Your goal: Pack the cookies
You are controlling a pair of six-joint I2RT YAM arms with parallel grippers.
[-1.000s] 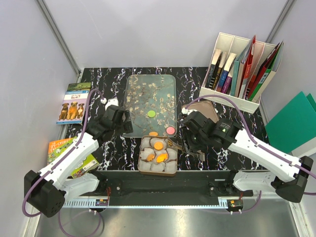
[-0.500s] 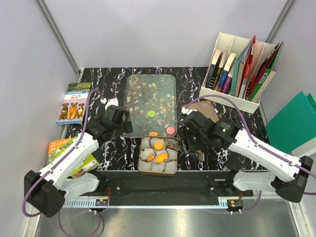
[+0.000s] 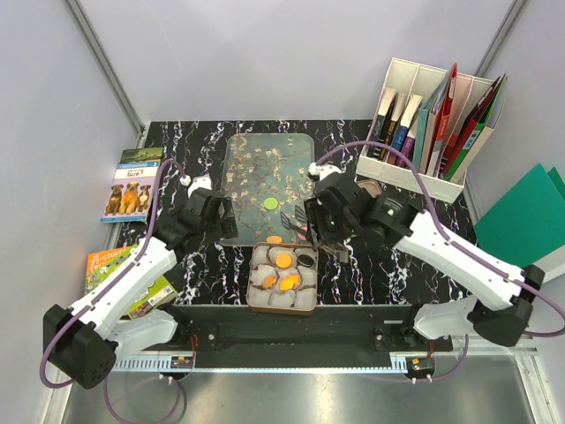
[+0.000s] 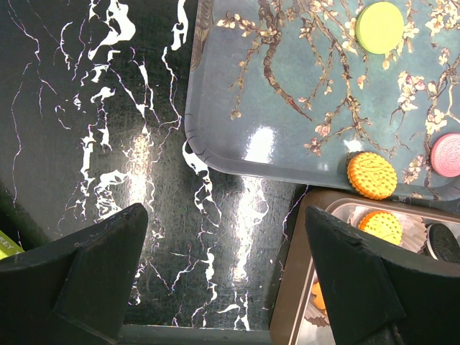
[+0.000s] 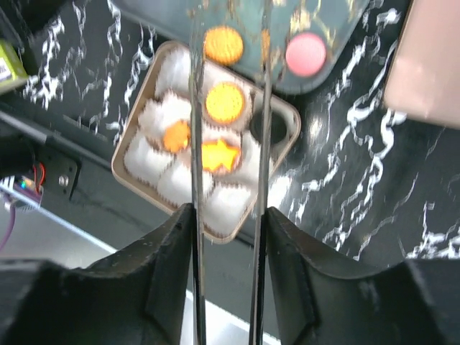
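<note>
Three cookies lie on the blossom tray [image 3: 265, 163]: a green cookie [image 3: 271, 203], an orange cookie [image 5: 223, 44] and a pink cookie [image 5: 306, 54], the last two at its near edge. The tan box [image 3: 253, 297] of white paper cups holds three orange cookies [image 5: 225, 102] and a black cookie [image 5: 269, 126]. My right gripper [image 5: 227, 215] is shut on metal tongs [image 5: 264, 108]; the tongs' arms are apart and empty, over the box and tray edge. My left gripper [image 4: 223, 287] is open and empty over the bare table, left of the box [image 4: 316, 273].
A pinkish-brown lid [image 5: 431, 65] lies right of the tray. A white file holder [image 3: 433, 124] with books stands at the back right. Booklets [image 3: 132, 185] lie at the left table edge. A green board [image 3: 521, 221] leans at the far right.
My right arm has swung up and left, from beside the box's right side to over the tray's near right corner. A black cookie now shows in the box's far right cup.
</note>
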